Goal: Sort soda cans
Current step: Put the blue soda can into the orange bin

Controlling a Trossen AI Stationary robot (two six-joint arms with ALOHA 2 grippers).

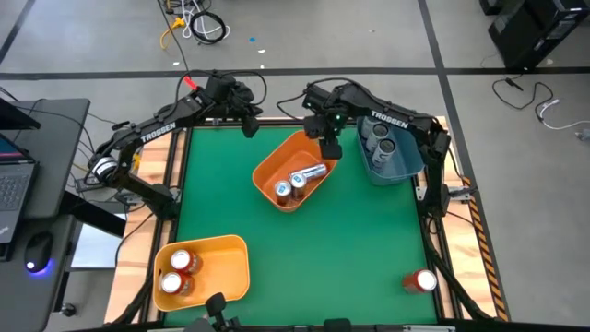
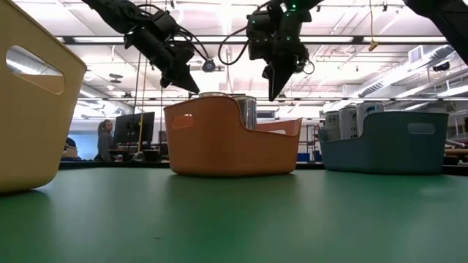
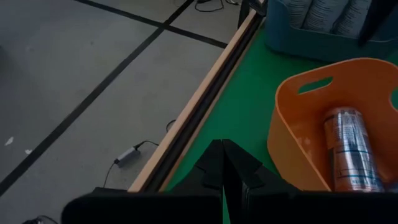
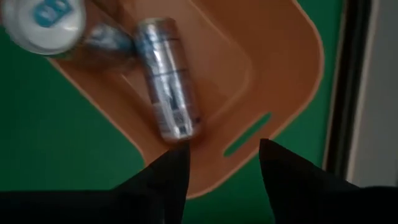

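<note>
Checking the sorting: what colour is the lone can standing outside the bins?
Red-orange, with a silvery top: the can shows best in the high view.

Nine soda cans in view, sorted w/ one stray.

Orange bin, table centre toward 12 o'clock: silvery can (image 1: 310,173) lies on its side, long axis approx 2–8 o'clock; two more stand upright just at its 8 o'clock, one w/ red-orange body (image 1: 282,191), one darker (image 1: 298,183), tops silvery, near-touching.

Blue bin, approx 2 o'clock: three white/light-blue cans (image 1: 380,138) upright, packed together, tops up.

Yellow bin, approx 7 o'clock: two red-orange cans (image 1: 175,272) upright, side by side, one at the other's 12.

Stray red-orange can (image 1: 419,280) on bare mat, approx 4 o'clock corner, upright, silvery top facing up.
</note>
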